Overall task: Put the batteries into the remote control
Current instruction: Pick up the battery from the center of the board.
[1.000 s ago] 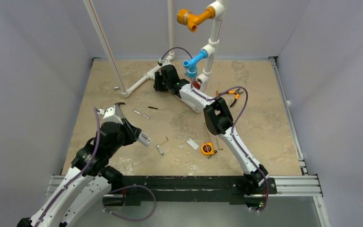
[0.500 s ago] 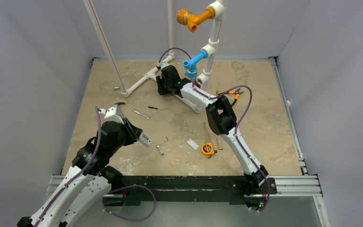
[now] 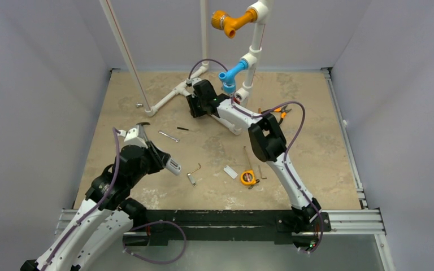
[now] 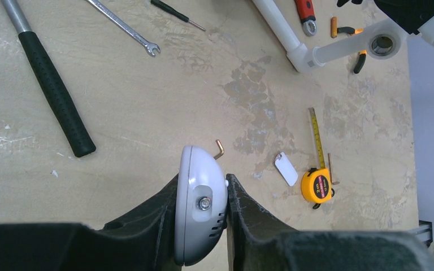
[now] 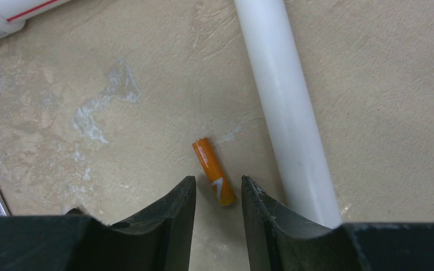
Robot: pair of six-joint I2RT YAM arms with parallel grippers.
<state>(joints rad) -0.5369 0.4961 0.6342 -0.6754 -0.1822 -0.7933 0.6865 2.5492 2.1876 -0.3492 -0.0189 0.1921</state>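
My left gripper (image 4: 203,186) is shut on the white remote control (image 4: 199,217) and holds it on edge above the table; it also shows in the top view (image 3: 172,165). My right gripper (image 5: 218,182) is open, low over the table at the far middle (image 3: 196,108). An orange battery (image 5: 213,178) lies flat on the table, its near end between the two fingertips, touching neither. A white pipe (image 5: 285,107) runs just right of the right finger. A second small orange cylinder (image 4: 334,26) lies far off beside a red-handled tool (image 4: 305,11).
A black-handled hammer (image 4: 51,90), a wrench (image 4: 121,25) and a small screwdriver (image 4: 178,14) lie on the left. A yellow tape measure (image 4: 316,185), a small white plate (image 4: 286,168) and a hex key (image 4: 219,149) lie near the middle. Orange-handled pliers (image 3: 281,113) lie at the far right.
My right arm has shifted a little toward the near side near the white pipe. My left arm and the remote have not moved.
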